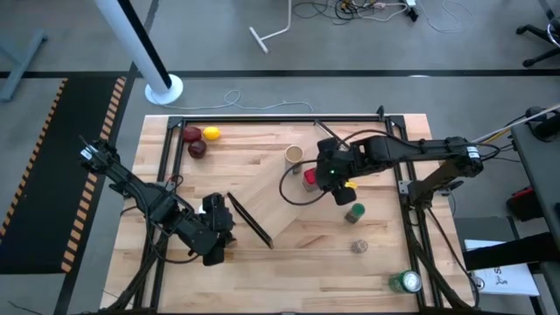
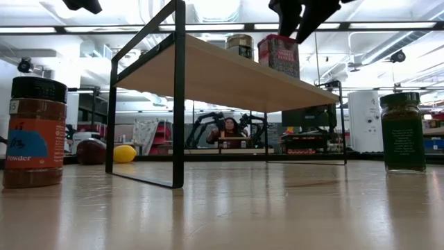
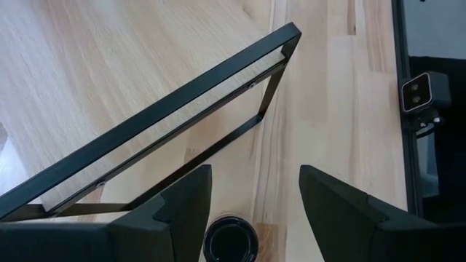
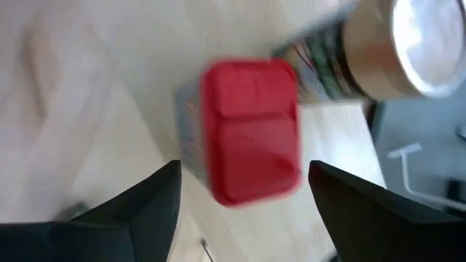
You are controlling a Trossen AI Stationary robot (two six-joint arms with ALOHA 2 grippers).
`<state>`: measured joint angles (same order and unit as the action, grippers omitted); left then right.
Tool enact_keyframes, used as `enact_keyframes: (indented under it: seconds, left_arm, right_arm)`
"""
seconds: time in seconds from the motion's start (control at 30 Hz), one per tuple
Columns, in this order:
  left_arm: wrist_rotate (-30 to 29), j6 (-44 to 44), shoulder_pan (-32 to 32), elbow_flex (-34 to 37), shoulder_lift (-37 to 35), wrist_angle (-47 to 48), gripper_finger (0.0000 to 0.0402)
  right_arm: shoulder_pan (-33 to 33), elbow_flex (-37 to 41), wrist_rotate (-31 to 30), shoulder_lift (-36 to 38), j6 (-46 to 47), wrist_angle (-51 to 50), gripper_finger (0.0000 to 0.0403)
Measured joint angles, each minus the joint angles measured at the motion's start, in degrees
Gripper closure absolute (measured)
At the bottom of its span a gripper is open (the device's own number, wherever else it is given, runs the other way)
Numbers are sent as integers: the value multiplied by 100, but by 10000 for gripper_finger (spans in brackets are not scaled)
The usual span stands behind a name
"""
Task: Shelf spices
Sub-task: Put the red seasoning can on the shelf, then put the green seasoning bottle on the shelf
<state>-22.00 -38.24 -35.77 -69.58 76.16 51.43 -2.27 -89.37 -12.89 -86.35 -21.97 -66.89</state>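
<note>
Clearly the red boxy jar [image 4: 251,131] is a small, rigid, light container with flat sides, likely best pinched across those sides below its lid; it stands upright on the shelf [image 2: 229,73] just beside the tan cylindrical jar [image 4: 378,54]. The right tool [image 4: 244,200] hangs above it, fingers apart with the jar between them but untouched. The left tool [image 3: 255,200], fingers apart and holding nothing, hovers over the black-lidded jar [image 3: 229,241] on the table [image 1: 297,236].

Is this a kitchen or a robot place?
Probably a robot lab or workshop, not a kitchen. Past the wooden table there are more robot arms, ceiling lights and benches of equipment, and a person sits at a desk.
</note>
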Motion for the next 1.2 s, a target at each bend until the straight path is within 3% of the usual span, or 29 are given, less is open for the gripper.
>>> enact_keyframes:
  seconds: [0.27, 0.97, 1.2]
  left_arm:
    - [4, 0, 0, -2, 0, -180, 205]
    - [4, 24, -1, 0, 0, -174, 205]
    - [7, 24, -2, -2, 0, -169, 205]
  right_arm:
    - [4, 19, -510, 0, 27, -10, 116]
    - [55, 40, -937, 0, -310, 258, 127]
    - [53, -187, -1117, 16, 305, -623, 135]
